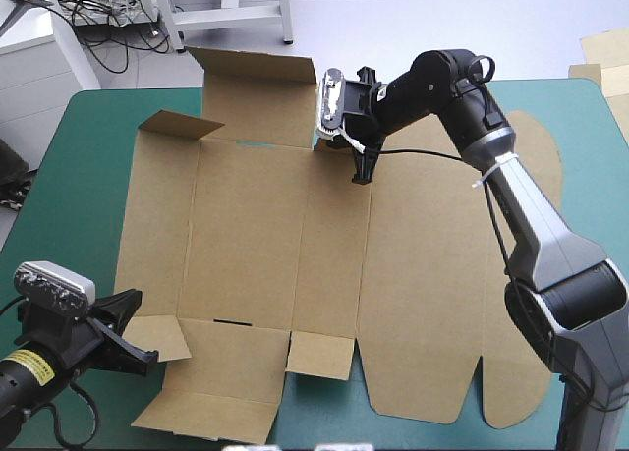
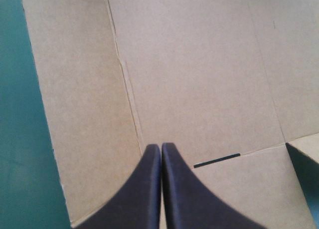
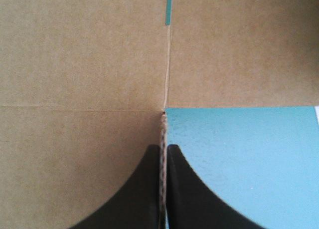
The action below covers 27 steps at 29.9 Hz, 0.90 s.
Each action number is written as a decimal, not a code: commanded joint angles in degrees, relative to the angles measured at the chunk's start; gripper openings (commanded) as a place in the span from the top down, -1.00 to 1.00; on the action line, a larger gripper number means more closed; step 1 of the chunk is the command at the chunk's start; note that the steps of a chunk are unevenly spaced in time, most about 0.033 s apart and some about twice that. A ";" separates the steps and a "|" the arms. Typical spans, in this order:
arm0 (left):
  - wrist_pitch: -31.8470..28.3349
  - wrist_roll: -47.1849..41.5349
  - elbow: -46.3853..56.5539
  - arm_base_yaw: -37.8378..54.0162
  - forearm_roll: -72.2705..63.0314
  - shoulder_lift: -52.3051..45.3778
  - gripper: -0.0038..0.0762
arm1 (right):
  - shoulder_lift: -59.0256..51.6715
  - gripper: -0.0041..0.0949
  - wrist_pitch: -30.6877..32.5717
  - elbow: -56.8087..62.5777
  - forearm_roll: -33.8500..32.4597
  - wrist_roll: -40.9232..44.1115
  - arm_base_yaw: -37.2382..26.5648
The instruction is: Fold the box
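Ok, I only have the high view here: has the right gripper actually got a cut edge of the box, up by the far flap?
Observer: Yes. In its wrist view the right gripper is all but shut, with a raw cut edge of the box running up between its fingers.
Operator: What's on either side of that edge?
Observer: Brown board on one side, bare teal-green table cover on the other.
Operator: And the left gripper, open or shut?
Observer: The left gripper is shut, its fingers meeting in a point. I can see no board between them.
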 commanded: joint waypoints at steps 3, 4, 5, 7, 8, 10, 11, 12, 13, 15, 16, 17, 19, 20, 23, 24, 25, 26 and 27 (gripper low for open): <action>-2.85 -0.66 -1.92 0.01 -0.73 0.30 0.93 | 1.18 0.96 0.49 -1.59 5.15 -0.62 -0.01; -2.85 -0.66 -1.92 0.01 -0.73 0.30 0.93 | 1.89 0.96 0.05 -1.59 5.57 -0.86 -0.01; -2.85 -0.66 -1.92 0.01 -0.73 0.30 0.93 | 2.46 0.96 -0.54 -1.59 5.55 -0.92 0.04; -2.85 -0.66 -1.92 0.01 -0.73 0.30 0.93 | 3.73 0.96 -2.07 -1.59 5.86 -0.69 0.04; -2.85 -0.66 -1.92 0.01 -0.73 0.30 0.93 | 4.32 0.96 -2.21 -1.59 6.29 -0.53 0.04; -2.85 -0.66 -1.92 0.01 -0.73 0.30 0.93 | 5.05 0.96 -2.21 -1.59 7.44 -0.53 0.12; -2.85 -0.66 -1.92 0.01 -0.73 0.30 0.93 | 5.38 0.95 -2.21 -1.59 7.71 -0.64 0.16; -2.85 -0.66 -1.92 0.01 -0.73 0.30 0.93 | 5.64 0.94 -2.49 -1.59 7.86 -1.06 0.26; -2.85 -0.66 -1.92 0.01 -0.73 0.30 0.93 | 5.91 0.93 -2.66 -1.59 7.86 -1.18 0.38; -2.85 -0.66 -1.92 0.01 -0.73 0.30 0.93 | 6.04 0.85 -2.79 -1.59 7.86 -1.18 0.38; -2.85 -0.66 -1.92 0.01 -0.73 0.30 0.93 | 6.04 0.78 -2.79 -1.59 7.94 -1.18 0.38; -2.85 -0.66 -1.82 0.01 -0.73 0.30 0.93 | 6.04 0.66 -2.79 -1.59 8.28 -1.18 0.38; -2.85 -0.66 -1.82 0.01 -0.73 0.30 0.93 | 6.04 0.39 -2.79 -1.59 8.37 -1.18 0.38; -2.85 -0.66 -1.82 0.01 -0.73 0.30 0.93 | 6.04 0.21 -2.79 -1.59 8.37 -0.68 0.38; -2.85 -0.66 -1.82 0.01 -0.61 0.30 0.93 | 5.94 -0.31 -3.20 -1.59 8.37 0.58 0.38; -2.85 -0.66 -1.82 0.01 -0.61 0.30 0.93 | 5.94 -0.41 -3.20 -1.59 8.37 1.47 0.38; -2.85 -0.66 -1.82 0.01 -0.61 0.30 0.93 | 5.94 -0.46 -3.20 -1.59 8.37 2.27 0.38; -2.85 -0.66 -1.82 0.01 -0.61 0.30 0.93 | 5.71 -0.47 -3.08 -1.59 8.26 2.80 0.38; -2.85 -0.66 -1.82 0.01 -0.61 0.30 0.93 | 5.45 -0.45 -2.97 -1.59 8.26 3.91 0.38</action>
